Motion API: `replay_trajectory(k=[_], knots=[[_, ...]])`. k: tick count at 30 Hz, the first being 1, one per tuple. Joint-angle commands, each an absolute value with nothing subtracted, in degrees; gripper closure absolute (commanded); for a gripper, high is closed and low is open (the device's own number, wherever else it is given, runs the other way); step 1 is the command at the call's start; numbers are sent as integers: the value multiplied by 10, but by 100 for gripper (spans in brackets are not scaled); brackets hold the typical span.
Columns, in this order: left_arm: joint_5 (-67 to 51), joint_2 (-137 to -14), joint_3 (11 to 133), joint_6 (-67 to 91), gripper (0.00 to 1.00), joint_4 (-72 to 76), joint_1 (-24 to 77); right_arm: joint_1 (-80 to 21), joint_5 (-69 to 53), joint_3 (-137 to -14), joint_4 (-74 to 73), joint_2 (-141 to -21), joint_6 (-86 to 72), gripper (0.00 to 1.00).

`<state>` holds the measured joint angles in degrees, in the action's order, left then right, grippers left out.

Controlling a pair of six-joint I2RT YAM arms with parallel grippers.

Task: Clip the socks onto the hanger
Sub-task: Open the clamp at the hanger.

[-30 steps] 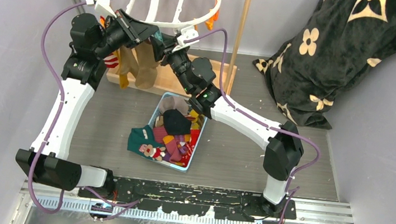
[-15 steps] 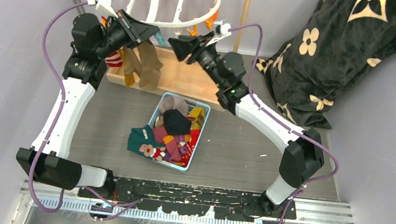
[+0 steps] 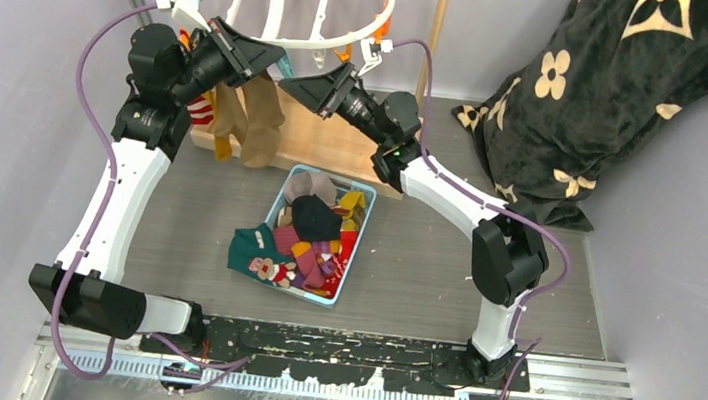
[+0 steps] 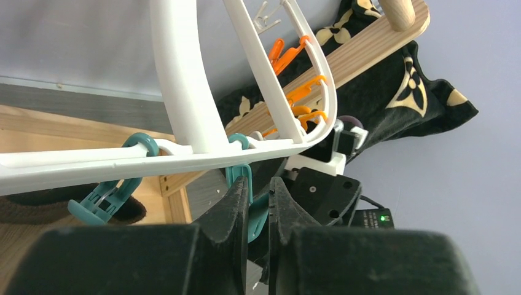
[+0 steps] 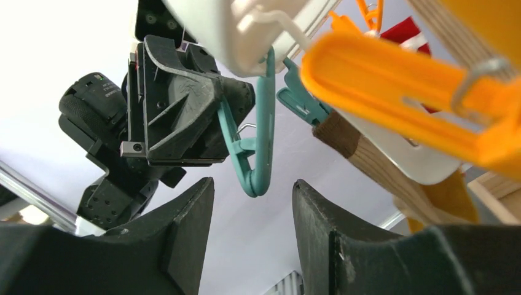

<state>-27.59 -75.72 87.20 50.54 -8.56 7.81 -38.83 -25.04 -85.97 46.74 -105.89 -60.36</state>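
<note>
- From above, the white hanger (image 3: 292,44) hangs at the back of the table. Two tan socks (image 3: 248,123) dangle from its near rim, and more lie heaped in a blue bin (image 3: 318,300) mid-table. A flowered blanket (image 3: 592,106) slumps at the far right.
- Both arms reach up under the rim, the left gripper (image 3: 266,56) and right gripper (image 3: 293,82) tip to tip.
- On the left wrist camera, the left gripper (image 4: 258,206) is pinched narrow on a teal clip (image 4: 239,178) under the rim (image 4: 123,163). Orange clips (image 4: 295,92) hang further along.
- On the right wrist camera, the right gripper (image 5: 252,236) gapes wide and holds nothing. The teal clip (image 5: 261,147) hangs just above the gap.
</note>
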Motion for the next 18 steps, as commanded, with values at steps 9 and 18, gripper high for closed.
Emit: replay_trajectory(k=[9,18], knots=[[-280,-743,896,507,96,-73,75,-390,-231,-859,534,-1031,-630,49],[-267,-743,900,497,94,-82,75,-489,23,-909,120,-916,-83,39]])
